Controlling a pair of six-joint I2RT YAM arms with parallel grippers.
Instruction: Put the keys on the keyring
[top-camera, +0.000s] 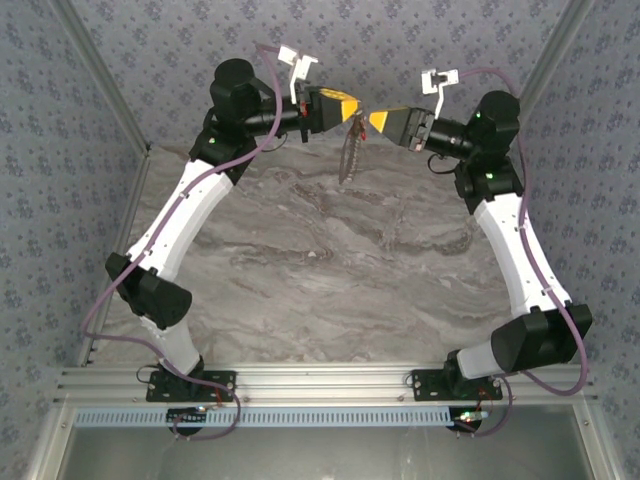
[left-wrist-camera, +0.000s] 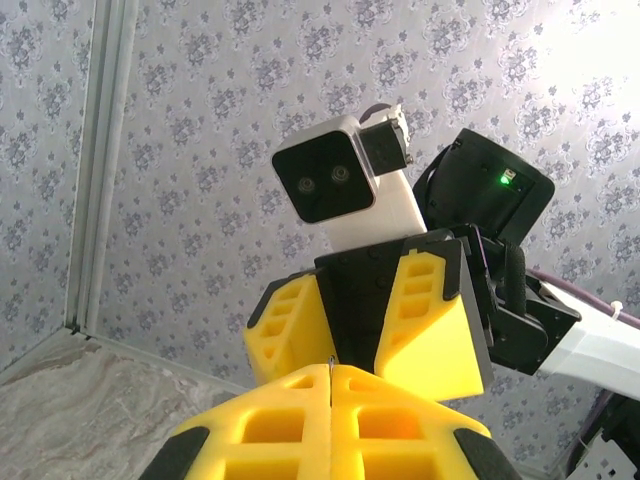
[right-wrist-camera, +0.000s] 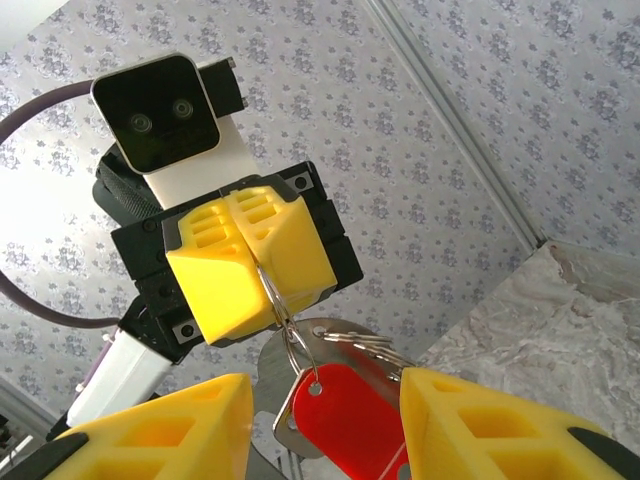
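both arms reach to the far side of the marble desk (top-camera: 330, 280) and meet nose to nose in the air above it, the left hand (top-camera: 350, 107) and right hand (top-camera: 378, 121) almost tip to tip in the top view. the left hand's yellow fingers (right-wrist-camera: 240, 265) are pressed together, and in the right wrist view the thin wire of the keyring (right-wrist-camera: 289, 345) comes out of the seam between them, so the left hand is clamped on the keyring. the ring hangs down from that grip and passes through a hole at the top of the red key (right-wrist-camera: 345, 425), which lies over a flat silver piece, with a few thin silver pieces fanned out to the side just beside it. the right hand's fingers (right-wrist-camera: 160, 435) stand apart, one on each side of the red key; whether either finger touches the bunch cannot be told. from above, the bunch dangles as a slim dark strand under the two hands, clear of the desk. the left wrist view faces the right hand's spread yellow fingers against grey patterned wallpaper (left-wrist-camera: 200, 120).
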